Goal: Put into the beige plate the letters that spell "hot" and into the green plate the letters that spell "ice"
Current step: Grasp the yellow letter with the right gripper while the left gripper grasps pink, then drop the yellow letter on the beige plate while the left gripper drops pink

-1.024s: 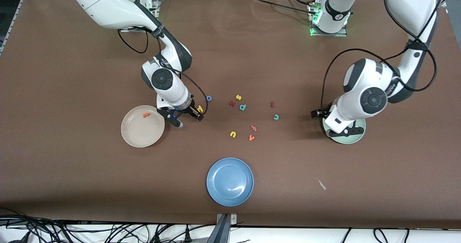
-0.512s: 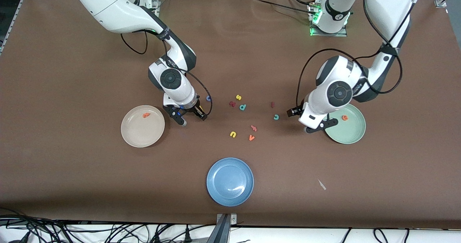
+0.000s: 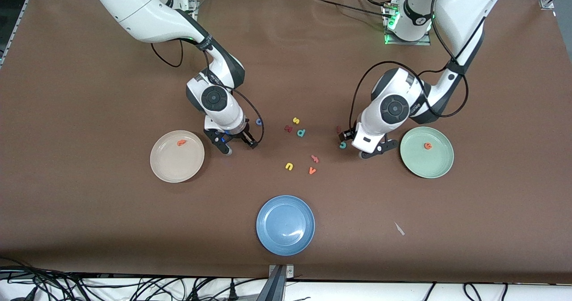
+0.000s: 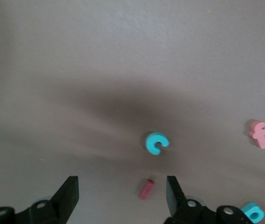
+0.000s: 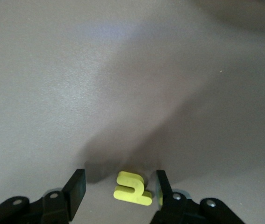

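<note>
**Desk:** What's the score on the brown worktop (image 3: 89, 229)?

**Photographer:** Two of six, by my reading. The round cream-beige plate (image 3: 166, 169) holds the orange "t" (image 3: 181, 143). The pale sage-green plate (image 3: 435, 165) holds the orange "e" (image 3: 428, 146). The round blue plate (image 3: 285, 225) nearest the camera plays no part. The yellow "h" (image 5: 133, 188), the blue ring "o" (image 3: 258, 122), the teal "c" (image 4: 157, 143) and the dark red bar "i" (image 4: 146, 188) are not yet on a plate.

**Desk:** And the grippers?

**Photographer:** The right gripper (image 5: 119, 173) is low over the "h", between the beige plate and the "o". Its fingers stand apart on either side of the letter (contact I cannot tell). The left gripper (image 4: 122, 179) hangs over the "c" and "i", its fingers wide apart and empty.

**Desk:** What has changed in the last second?

**Photographer:** The left arm was over the green plate, hiding the "e". It has since swung toward the middle of the worktop. The right gripper has only edged over the "h". The loose letters have not moved.
</note>
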